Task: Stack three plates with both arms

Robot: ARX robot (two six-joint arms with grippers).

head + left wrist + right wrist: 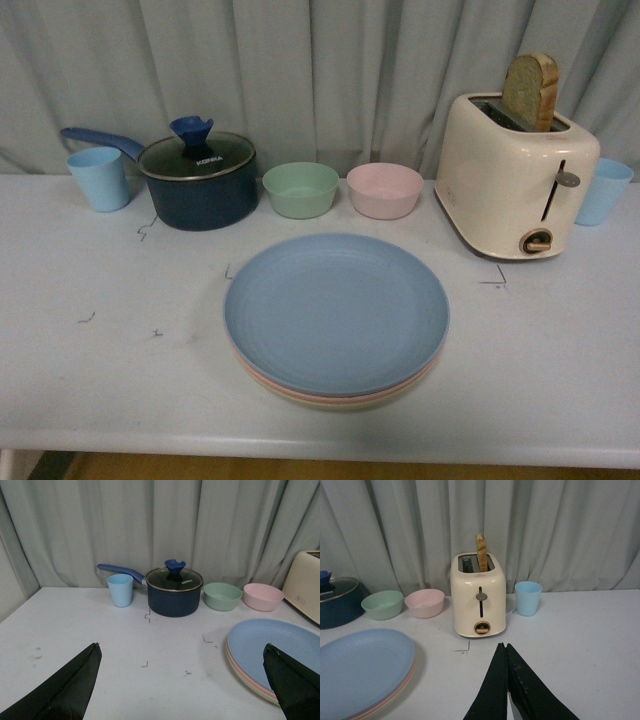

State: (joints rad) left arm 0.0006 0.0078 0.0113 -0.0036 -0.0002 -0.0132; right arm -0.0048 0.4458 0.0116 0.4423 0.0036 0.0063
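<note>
Plates (336, 320) sit stacked — blue on top — left hand (182, 690) spread, right hand (506, 680) closed.

White table (80, 380) carries stacked plates (336, 312), saucepan (198, 180), toaster (515, 180).

Pale pleated curtain (320, 70) behind a white table (90, 380); soft, even light
</note>
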